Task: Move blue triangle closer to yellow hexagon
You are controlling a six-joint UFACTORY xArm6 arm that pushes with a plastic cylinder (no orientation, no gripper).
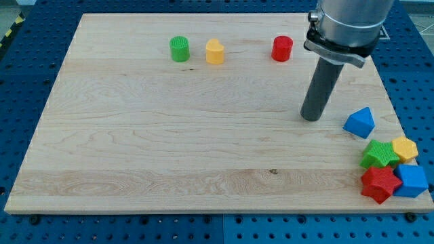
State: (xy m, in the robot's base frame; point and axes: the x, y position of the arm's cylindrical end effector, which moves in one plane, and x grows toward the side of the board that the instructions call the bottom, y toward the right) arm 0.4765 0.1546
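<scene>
Camera view, the only one. No claw on this rig, so no wide, narrow or holding state to report; the arm ends in a dark rod, and my tip (pixel 312 118) rests on the wooden worktop (pixel 149 135).

Landmark: blue triangle (pixel 359 123). It lies near the worktop's right edge. My tip is just beside it toward the view's left, apart, not touching. Judgement: that side looks right for a push toward the target, and the tip may be only approaching.

Yellow hexagon (pixel 405 148) sits near the triangle, lower and to the view's right, apart from it. It touches a cluster: green star (pixel 379 154), red star (pixel 379 184), blue cube (pixel 411 180), all below the triangle at the corner.

Far to the triangle's upper left, in a row: red cylinder (pixel 282 49), yellow block (pixel 215 51), green cylinder (pixel 180 49). Likely irrelevant.
</scene>
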